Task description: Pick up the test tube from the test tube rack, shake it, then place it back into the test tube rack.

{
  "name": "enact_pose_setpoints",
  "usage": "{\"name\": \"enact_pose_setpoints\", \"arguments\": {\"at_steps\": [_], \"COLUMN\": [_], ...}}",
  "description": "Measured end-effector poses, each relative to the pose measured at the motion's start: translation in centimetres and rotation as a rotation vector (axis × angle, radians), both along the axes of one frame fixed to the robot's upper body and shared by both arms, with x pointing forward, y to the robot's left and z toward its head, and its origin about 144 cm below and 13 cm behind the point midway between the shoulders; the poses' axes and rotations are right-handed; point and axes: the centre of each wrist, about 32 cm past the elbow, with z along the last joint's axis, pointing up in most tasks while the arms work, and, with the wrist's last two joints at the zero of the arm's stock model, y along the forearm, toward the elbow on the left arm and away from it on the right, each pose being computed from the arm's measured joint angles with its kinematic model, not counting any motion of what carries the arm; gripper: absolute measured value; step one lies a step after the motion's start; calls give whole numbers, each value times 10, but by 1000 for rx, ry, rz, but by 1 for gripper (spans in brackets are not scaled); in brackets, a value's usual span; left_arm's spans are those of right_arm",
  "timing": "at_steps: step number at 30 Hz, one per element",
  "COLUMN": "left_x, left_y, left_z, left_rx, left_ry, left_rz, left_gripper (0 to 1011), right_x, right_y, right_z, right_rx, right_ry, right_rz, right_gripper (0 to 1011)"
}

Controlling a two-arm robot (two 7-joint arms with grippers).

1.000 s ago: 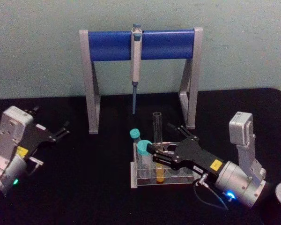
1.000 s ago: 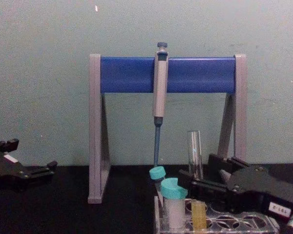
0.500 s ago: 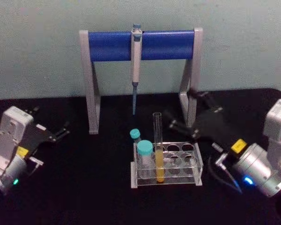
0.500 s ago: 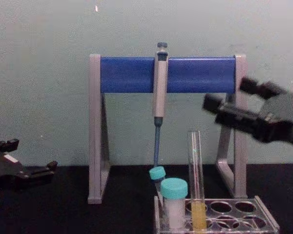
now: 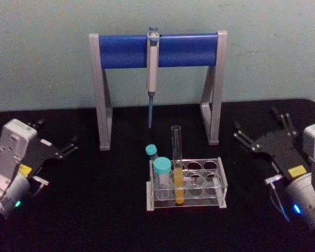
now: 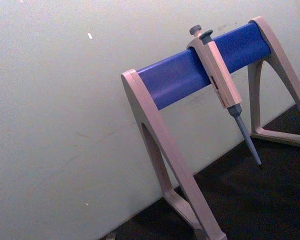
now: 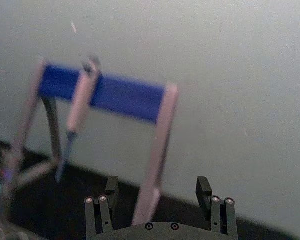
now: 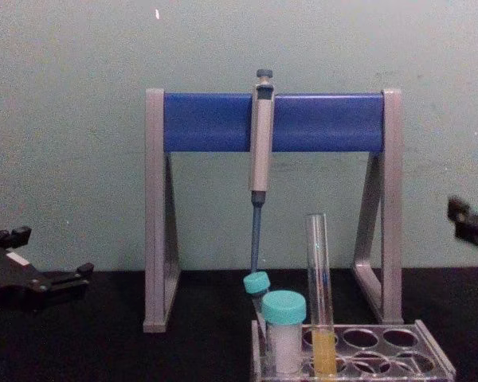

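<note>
My right gripper [image 5: 262, 128] has its jaws spread wide, with nothing between them. It hangs over the right side of the tabletop [image 5: 94, 210], well apart from the test tube rack [image 5: 220, 181]. In my right wrist view the two dark fingers [image 7: 112, 187] stand apart, and I see the wall past them. In the chest view a bit of this gripper [image 8: 470, 223] peeks in at the right edge.

My left gripper [image 5: 65, 147] sits far over on the left side of the tabletop, well away from the rack. Its jaws are open too, and they hold nothing. In the chest view it [image 8: 60, 278] shows low at the left edge.

The test tube [image 5: 177, 165] stands upright in a hole of the test tube rack, in the front row, near the left end. It has yellow-orange liquid in its lower part, and its open top sticks up high above the rack. Nothing is touching it.

Just to the left of the tube stands a white vial with a teal cap [image 5: 161, 167], also in the rack. Another teal-capped vial [image 5: 151, 151] stands behind that one.

Behind the rack is a tall pipette stand [image 5: 102, 94] with grey legs and a blue bar. A pipette [image 5: 152, 73] hangs from the middle of the bar, tip down.
</note>
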Motion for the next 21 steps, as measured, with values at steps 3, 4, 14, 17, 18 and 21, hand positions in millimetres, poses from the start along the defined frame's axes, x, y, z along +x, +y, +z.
{"name": "enact_pose_setpoints", "arguments": {"at_steps": [3, 4, 14, 17, 18, 21], "left_x": [0, 0, 0, 0, 0, 0], "left_y": [0, 0, 0, 0, 0, 0], "left_z": [0, 0, 0, 0, 0, 0], "left_rx": [0, 0, 0, 0, 0, 0], "left_ry": [0, 0, 0, 0, 0, 0], "left_rz": [0, 0, 0, 0, 0, 0], "left_gripper": [1001, 1001, 1001, 1001, 1001, 1001], "right_x": [-1, -1, 3, 4, 4, 6], "right_y": [-1, -1, -2, -2, -2, -2], "right_z": [-11, -13, -41, -50, -50, -56], "right_rx": [-18, -22, -33, -27, -27, -24], "right_ry": [84, 102, 297, 338, 338, 366], "right_rz": [-43, -49, -89, -91, -91, -84], "right_gripper": [1000, 1000, 1000, 1000, 1000, 1000]}}
